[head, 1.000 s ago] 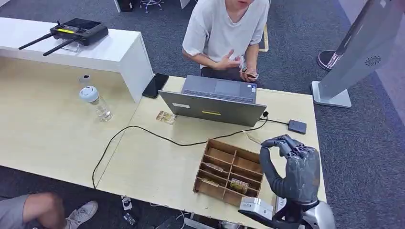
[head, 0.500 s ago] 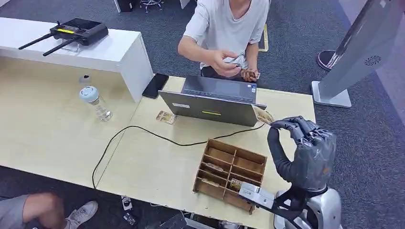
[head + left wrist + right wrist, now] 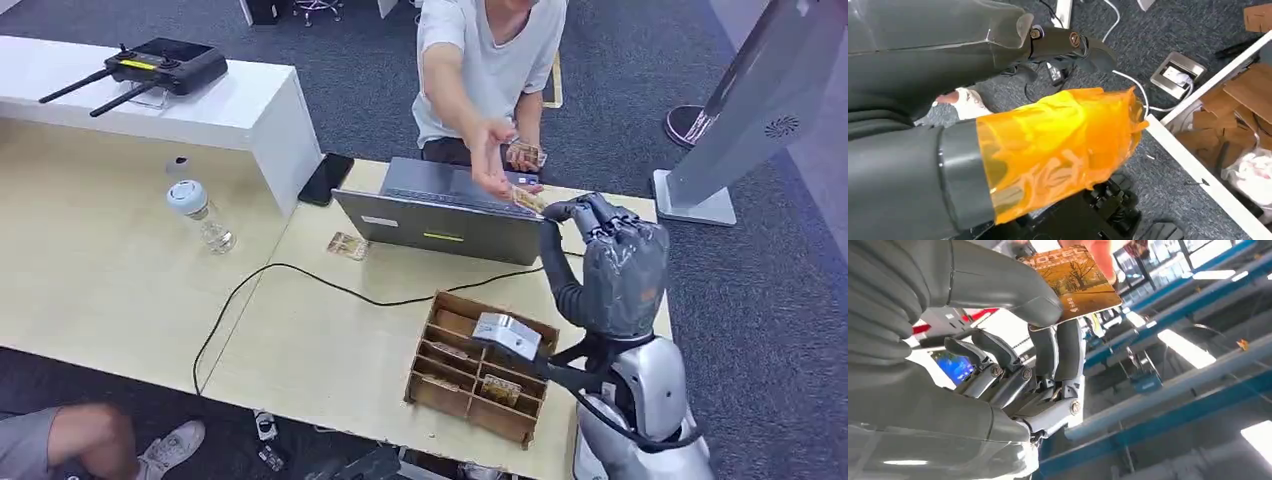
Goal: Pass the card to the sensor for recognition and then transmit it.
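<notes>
- We see the right hand (image 3: 600,255) raised over the table's (image 3: 120,280) far edge, pinching the card (image 3: 1075,280) between thumb and fingers (image 3: 1058,352).
- We find the card (image 3: 527,199) at the fingertips, touching or just short of the person's open hand (image 3: 493,165) reaching in from beyond.
- Just below and beside the hand stands the laptop (image 3: 450,215); nearer the robot, under the wrist, lies the wooden compartment tray (image 3: 480,365).
- Well apart on the other side stand a bottle (image 3: 200,215) and a phone (image 3: 325,178).
- Of the left hand (image 3: 998,140) we can tell that its fingers lie open.
</notes>
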`<action>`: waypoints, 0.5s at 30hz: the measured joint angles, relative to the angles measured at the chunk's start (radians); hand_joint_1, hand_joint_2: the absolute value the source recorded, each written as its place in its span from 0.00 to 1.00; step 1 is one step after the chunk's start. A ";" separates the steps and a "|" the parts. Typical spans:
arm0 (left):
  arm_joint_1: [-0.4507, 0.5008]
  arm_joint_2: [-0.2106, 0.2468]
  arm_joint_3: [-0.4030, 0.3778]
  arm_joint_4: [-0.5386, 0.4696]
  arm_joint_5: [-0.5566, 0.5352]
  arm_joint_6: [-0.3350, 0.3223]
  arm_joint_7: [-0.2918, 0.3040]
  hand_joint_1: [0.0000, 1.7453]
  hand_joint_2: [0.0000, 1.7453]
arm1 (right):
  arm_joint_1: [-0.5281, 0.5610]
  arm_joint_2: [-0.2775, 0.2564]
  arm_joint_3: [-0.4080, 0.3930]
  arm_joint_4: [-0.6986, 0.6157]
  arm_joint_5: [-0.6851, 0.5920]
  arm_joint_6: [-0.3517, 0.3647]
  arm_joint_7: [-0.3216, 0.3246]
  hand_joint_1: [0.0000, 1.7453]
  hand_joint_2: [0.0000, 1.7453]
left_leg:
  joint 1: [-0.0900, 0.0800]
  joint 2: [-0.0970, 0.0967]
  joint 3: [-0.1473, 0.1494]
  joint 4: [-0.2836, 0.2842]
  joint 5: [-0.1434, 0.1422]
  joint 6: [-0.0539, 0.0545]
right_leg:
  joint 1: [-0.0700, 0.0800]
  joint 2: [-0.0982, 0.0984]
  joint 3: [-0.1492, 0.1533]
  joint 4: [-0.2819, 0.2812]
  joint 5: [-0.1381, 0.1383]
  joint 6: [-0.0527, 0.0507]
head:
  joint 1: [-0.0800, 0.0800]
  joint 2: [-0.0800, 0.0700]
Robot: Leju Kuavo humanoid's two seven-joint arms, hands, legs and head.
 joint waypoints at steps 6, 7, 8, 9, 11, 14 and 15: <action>-0.015 -0.001 -0.014 0.022 0.000 -0.002 -0.006 0.00 0.00 | -0.038 0.021 0.007 0.073 0.004 0.028 0.017 1.00 1.00 | 0.000 0.000 0.000 0.000 0.000 0.000 | 0.000 0.000 0.000 0.000 0.000 0.000 | 0.000 0.000; -0.016 -0.001 -0.016 0.024 0.000 -0.002 -0.007 0.00 0.00 | -0.040 0.024 0.008 0.083 0.004 0.030 0.018 1.00 1.00 | 0.000 0.000 0.000 0.000 0.000 0.000 | 0.000 0.000 0.000 0.000 0.000 0.000 | 0.000 0.000; -0.016 -0.001 -0.017 0.025 0.000 -0.002 -0.007 0.00 0.00 | -0.040 0.026 0.010 0.090 0.004 0.030 0.020 1.00 1.00 | 0.000 0.000 0.000 0.000 0.000 0.000 | 0.000 0.000 0.000 0.000 0.000 0.000 | 0.001 0.000; -0.018 -0.001 -0.018 0.027 0.000 -0.002 -0.007 0.00 0.00 | -0.040 0.028 0.014 0.096 0.004 0.030 0.021 1.00 1.00 | 0.000 0.000 0.000 0.000 0.000 0.000 | 0.000 0.000 0.000 0.000 0.000 0.000 | 0.000 0.000; -0.019 -0.001 -0.020 0.031 0.000 -0.002 -0.007 0.00 0.00 | -0.040 0.030 0.018 0.104 0.004 0.030 0.021 1.00 1.00 | 0.000 0.000 0.000 0.000 0.000 0.000 | 0.000 0.000 0.000 0.000 0.000 0.000 | 0.000 0.000; -0.020 -0.001 -0.021 0.032 0.000 -0.002 -0.007 0.00 0.00 | -0.041 0.034 0.023 0.113 0.004 0.030 0.023 1.00 1.00 | 0.000 0.000 0.000 0.000 0.000 0.000 | 0.000 0.000 0.000 0.000 0.000 0.000 | 0.000 0.000; -0.021 -0.002 -0.021 0.033 0.000 -0.002 -0.007 0.00 0.00 | -0.041 0.035 0.024 0.116 0.004 0.030 0.023 1.00 1.00 | 0.000 0.000 0.000 0.000 0.000 0.000 | 0.000 0.000 0.000 0.000 0.000 0.000 | 0.000 0.000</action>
